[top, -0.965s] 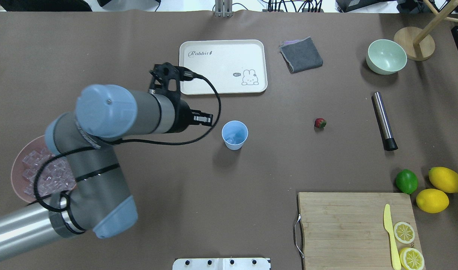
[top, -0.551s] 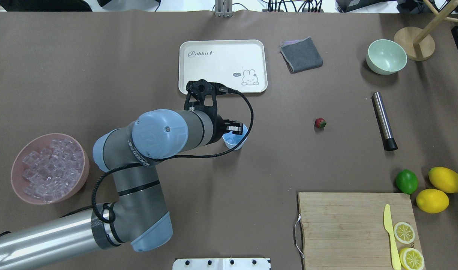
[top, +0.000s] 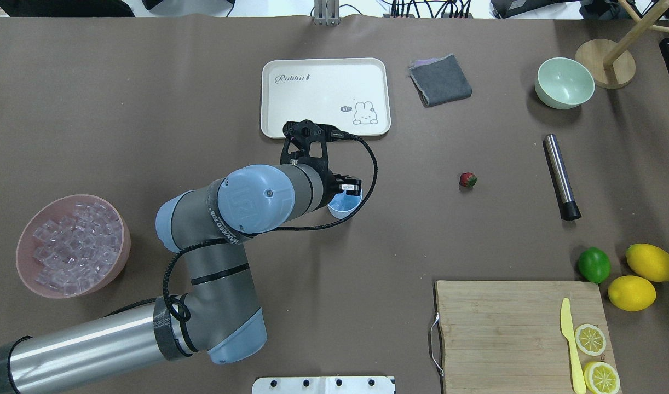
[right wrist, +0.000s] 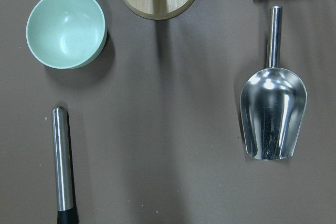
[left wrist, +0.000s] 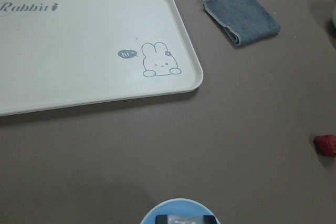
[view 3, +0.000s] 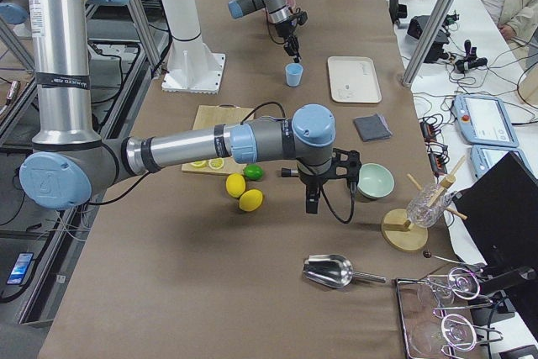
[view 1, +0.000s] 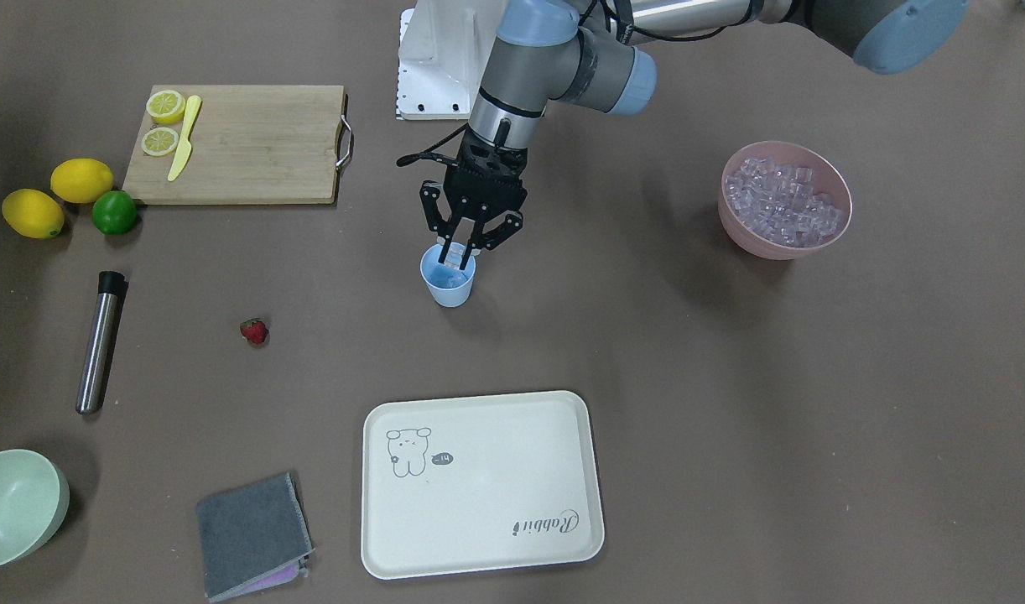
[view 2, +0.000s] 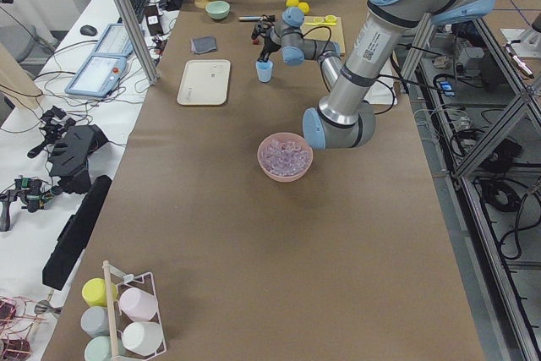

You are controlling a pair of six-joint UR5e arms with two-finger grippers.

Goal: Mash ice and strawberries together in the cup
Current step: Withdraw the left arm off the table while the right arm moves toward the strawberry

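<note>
A second ago my left gripper [view 1: 455,261] was short of the cup [view 1: 450,287], and its arm covered part of the pink bowl [top: 125,241]. It has since swung across, and now it hangs at a slant over the cup's mouth with its fingertips [view 1: 464,262] at rim level. The fingers are pinched on a clear ice cube [view 1: 455,252], which sits between them just above the rim. The left wrist view shows only the cup's rim at the bottom edge, with the finger ends over it.

The cup has not moved; it stands upright mid-table, just on the robot's side of the cream tray [top: 326,98]. The pink bowl is now uncovered, heaped with the rest of the ice [top: 71,249], well apart from the cup. The strawberry [top: 467,179] lies where it did, alone on the table between the cup and the steel muddler [top: 558,176].

My right gripper [view 3: 309,204] shows only in the right-side view, hanging near the pale-green bowl [view 3: 375,181]; it is open
</note>
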